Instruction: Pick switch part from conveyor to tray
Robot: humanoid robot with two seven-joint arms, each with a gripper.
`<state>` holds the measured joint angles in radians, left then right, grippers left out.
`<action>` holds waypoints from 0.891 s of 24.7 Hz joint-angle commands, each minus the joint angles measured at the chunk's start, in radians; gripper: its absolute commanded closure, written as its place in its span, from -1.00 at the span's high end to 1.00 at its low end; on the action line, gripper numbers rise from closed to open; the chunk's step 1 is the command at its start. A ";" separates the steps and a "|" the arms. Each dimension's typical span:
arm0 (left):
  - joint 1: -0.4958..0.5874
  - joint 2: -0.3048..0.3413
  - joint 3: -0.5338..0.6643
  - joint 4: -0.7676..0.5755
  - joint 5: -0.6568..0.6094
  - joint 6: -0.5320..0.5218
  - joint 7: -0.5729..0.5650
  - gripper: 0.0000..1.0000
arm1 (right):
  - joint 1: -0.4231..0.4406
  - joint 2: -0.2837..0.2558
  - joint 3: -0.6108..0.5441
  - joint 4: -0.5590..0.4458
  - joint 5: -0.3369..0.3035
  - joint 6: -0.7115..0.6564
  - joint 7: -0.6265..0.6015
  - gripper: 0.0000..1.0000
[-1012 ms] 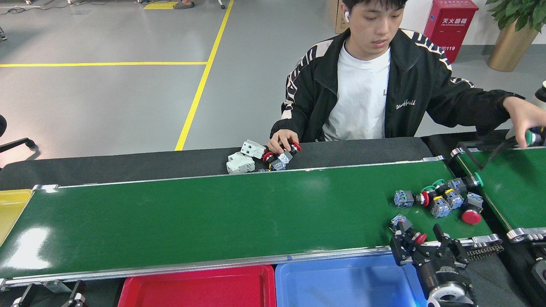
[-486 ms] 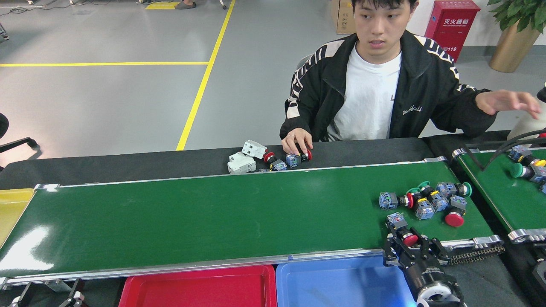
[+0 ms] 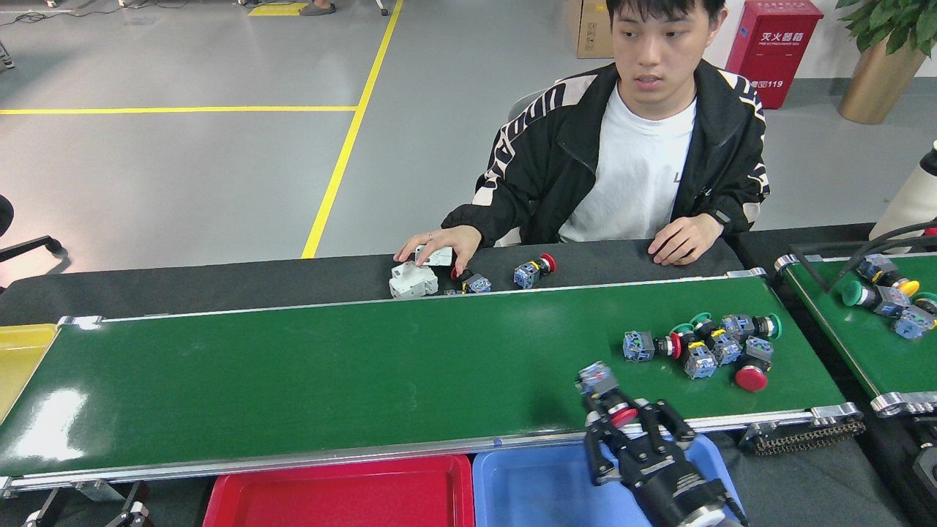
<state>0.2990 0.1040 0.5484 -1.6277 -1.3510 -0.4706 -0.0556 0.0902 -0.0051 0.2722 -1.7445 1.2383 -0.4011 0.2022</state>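
Note:
My right gripper (image 3: 626, 430) comes up from the bottom right and is shut on a switch part (image 3: 605, 391) with a blue-grey body and a red button. The part sticks out past the fingers over the near rail of the conveyor (image 3: 329, 373), just beyond the far edge of the blue tray (image 3: 542, 487). Several more switch parts (image 3: 703, 344) with red and green buttons lie in a cluster at the right end of the belt. My left gripper just shows at the bottom left.
A red tray (image 3: 344, 490) sits left of the blue one, and a yellow tray (image 3: 18, 359) at the belt's left end. A person sits behind the conveyor with a hand (image 3: 439, 245) on white breakers (image 3: 413, 279). A second belt (image 3: 871, 329) at the right carries more parts.
My right gripper has moved left with the switch part, from the belt's right end toward the blue tray. The cluster drifted left on the belt. The person pulled an arm back from the second belt.

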 commanded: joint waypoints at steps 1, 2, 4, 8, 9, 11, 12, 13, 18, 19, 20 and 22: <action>-0.006 0.003 0.002 -0.009 0.004 0.000 0.000 1.00 | 0.005 0.002 0.062 0.000 -0.002 -0.074 0.002 -0.91; -0.006 0.003 0.002 -0.009 0.004 -0.002 -0.003 1.00 | 0.003 0.001 0.085 0.025 0.000 -0.076 0.002 -0.81; -0.006 0.002 0.001 -0.009 0.003 -0.003 -0.003 1.00 | -0.006 0.011 0.159 0.082 0.003 -0.067 0.003 0.37; -0.011 0.011 0.001 -0.011 0.004 -0.011 -0.012 1.00 | -0.033 0.045 0.174 0.140 0.004 -0.067 0.003 1.00; -0.012 0.016 0.001 -0.009 0.006 -0.011 -0.020 1.00 | -0.050 0.053 0.173 0.149 0.004 -0.065 0.005 1.00; -0.018 0.014 0.002 -0.011 0.012 -0.016 -0.073 1.00 | -0.086 0.060 0.162 0.149 0.000 -0.064 0.003 1.00; -0.020 0.014 0.004 -0.011 0.023 -0.019 -0.087 1.00 | -0.092 0.060 0.148 0.142 -0.002 -0.062 0.002 1.00; -0.021 0.014 0.004 -0.011 0.036 -0.019 -0.090 1.00 | -0.095 0.060 0.116 0.126 -0.005 -0.059 0.000 1.00; -0.021 0.011 0.010 -0.014 0.043 -0.016 -0.082 1.00 | -0.115 0.099 -0.119 0.074 -0.003 -0.004 -0.043 1.00; -0.021 0.013 0.015 -0.014 0.043 -0.016 -0.078 1.00 | -0.115 0.105 -0.157 0.071 -0.003 0.025 -0.078 1.00; -0.021 0.013 0.015 -0.014 0.043 -0.017 -0.067 1.00 | -0.112 0.100 -0.186 0.066 -0.002 0.067 -0.110 1.00; -0.024 0.016 0.010 -0.017 0.043 -0.019 -0.058 1.00 | -0.090 0.091 -0.222 0.053 0.004 0.145 -0.153 1.00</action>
<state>0.2834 0.1056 0.5556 -1.6297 -1.3136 -0.4851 -0.1332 -0.0013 0.0911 0.0690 -1.6723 1.2404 -0.3245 0.1000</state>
